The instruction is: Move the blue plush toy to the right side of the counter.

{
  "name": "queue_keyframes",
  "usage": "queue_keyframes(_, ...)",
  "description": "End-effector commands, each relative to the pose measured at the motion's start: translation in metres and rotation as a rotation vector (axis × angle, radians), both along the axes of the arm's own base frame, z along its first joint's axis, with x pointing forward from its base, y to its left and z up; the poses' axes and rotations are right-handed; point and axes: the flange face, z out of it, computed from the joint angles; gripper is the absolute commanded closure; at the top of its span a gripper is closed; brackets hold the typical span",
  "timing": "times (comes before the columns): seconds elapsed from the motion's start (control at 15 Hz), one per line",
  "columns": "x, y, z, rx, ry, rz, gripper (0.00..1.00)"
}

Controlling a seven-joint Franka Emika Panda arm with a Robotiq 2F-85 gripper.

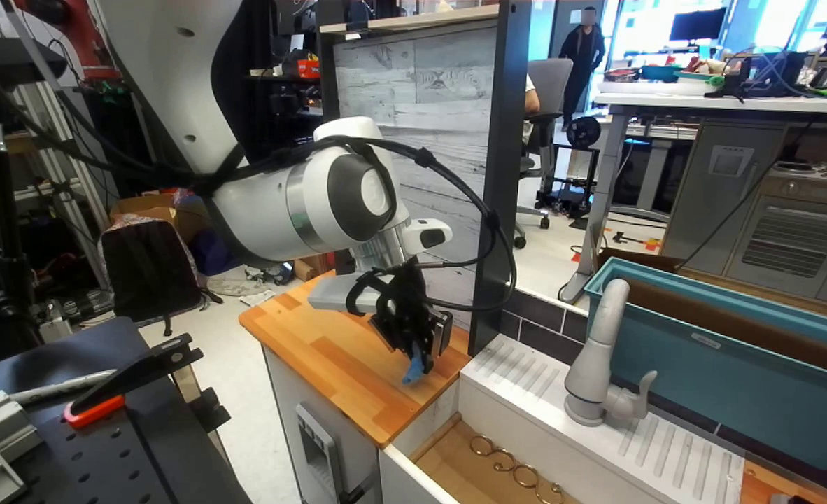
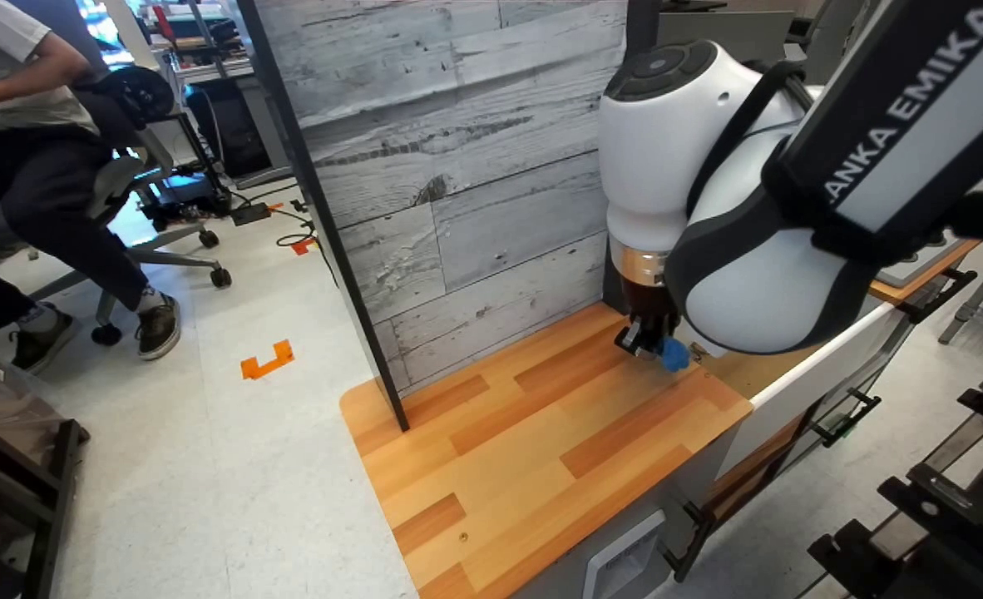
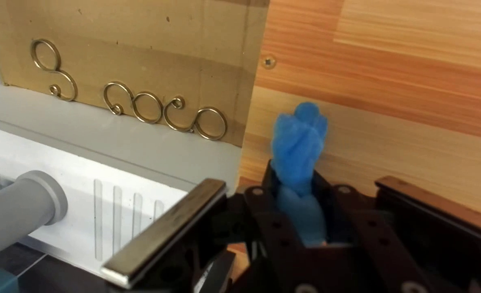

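Observation:
The blue plush toy (image 1: 412,371) is pinched between the fingers of my gripper (image 1: 422,355). It also shows in an exterior view (image 2: 674,354). In the wrist view the toy (image 3: 299,142) sticks out past the fingertips (image 3: 294,175), and its lower part lies between the dark fingers. The gripper points down over the orange-brown wooden counter (image 1: 336,350), close to the counter's edge beside the sink. The counter also shows in an exterior view (image 2: 525,474) and in the wrist view (image 3: 419,122). I cannot tell whether the toy touches the counter.
The sink basin (image 1: 455,455) with gold wire scrolls (image 3: 147,108) lies directly beside the counter. The white ribbed drainboard (image 1: 511,364) bears a grey faucet (image 1: 595,364). A teal bin (image 1: 721,378) stands behind it. A grey wood-pattern panel (image 2: 475,208) rises along the counter's back.

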Motion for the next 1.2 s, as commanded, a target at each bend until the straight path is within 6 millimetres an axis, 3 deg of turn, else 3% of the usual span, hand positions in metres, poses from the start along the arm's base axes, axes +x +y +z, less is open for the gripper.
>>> queue_keyframes(0.0, 0.015, 0.003, -0.009, 0.008, 0.016, -0.008, 0.96)
queue_keyframes(0.07, 0.016, 0.003, -0.009, 0.012, 0.022, -0.012, 0.61)
queue_keyframes(0.2, 0.02, 0.003, -0.007, 0.013, 0.035, -0.02, 0.54)
queue_keyframes(0.47, 0.023, 0.011, 0.007, 0.015, 0.044, -0.01, 0.25)
queue_keyframes(0.67, 0.011, 0.021, 0.023, 0.031, 0.053, 0.016, 0.04)
queue_keyframes(0.73, 0.004, 0.023, 0.031, 0.05, 0.062, 0.025, 0.0)
queue_keyframes(1.13, -0.044, 0.03, 0.085, 0.15, 0.123, 0.002, 0.0)
